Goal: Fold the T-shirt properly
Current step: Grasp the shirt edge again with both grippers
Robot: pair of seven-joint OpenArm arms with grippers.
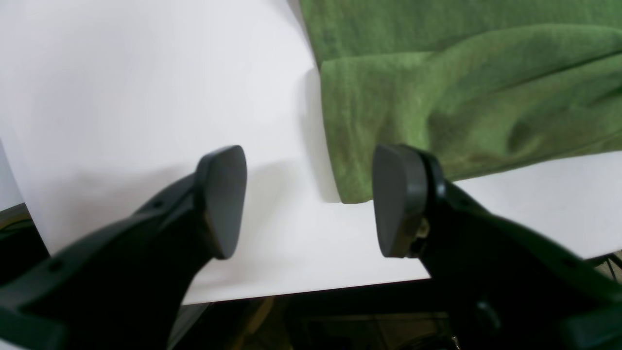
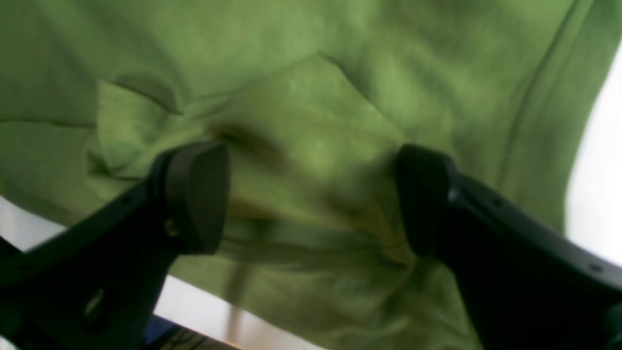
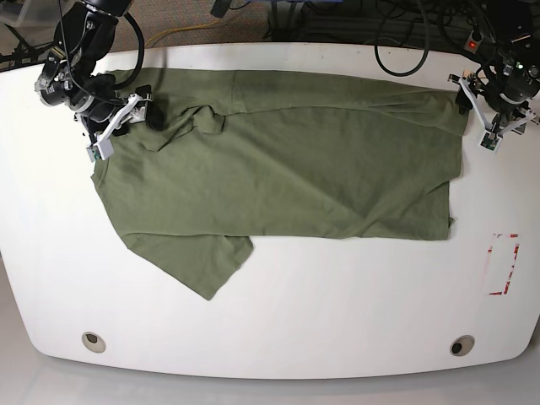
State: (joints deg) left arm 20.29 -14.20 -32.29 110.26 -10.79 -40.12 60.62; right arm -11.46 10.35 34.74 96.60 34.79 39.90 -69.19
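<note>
The olive-green T-shirt [image 3: 287,169] lies spread across the white table [image 3: 337,295], with one sleeve [image 3: 198,261] sticking out toward the front. My left gripper [image 1: 311,204] is open and holds nothing; it hovers over bare table just off a folded corner of the shirt [image 1: 437,97]. In the base view this gripper [image 3: 464,94] sits at the shirt's far right corner. My right gripper [image 2: 311,199] is open above bunched cloth [image 2: 311,146], with no fabric pinched between its fingers. In the base view it [image 3: 150,105] is over the shirt's far left part.
A red-and-white marked rectangle [image 3: 504,264] is on the table at the right. Two round holes [image 3: 94,342] [image 3: 461,345] sit near the front edge. Cables [image 3: 405,34] run behind the table's back edge. The table edge [image 1: 311,289] lies just below my left gripper.
</note>
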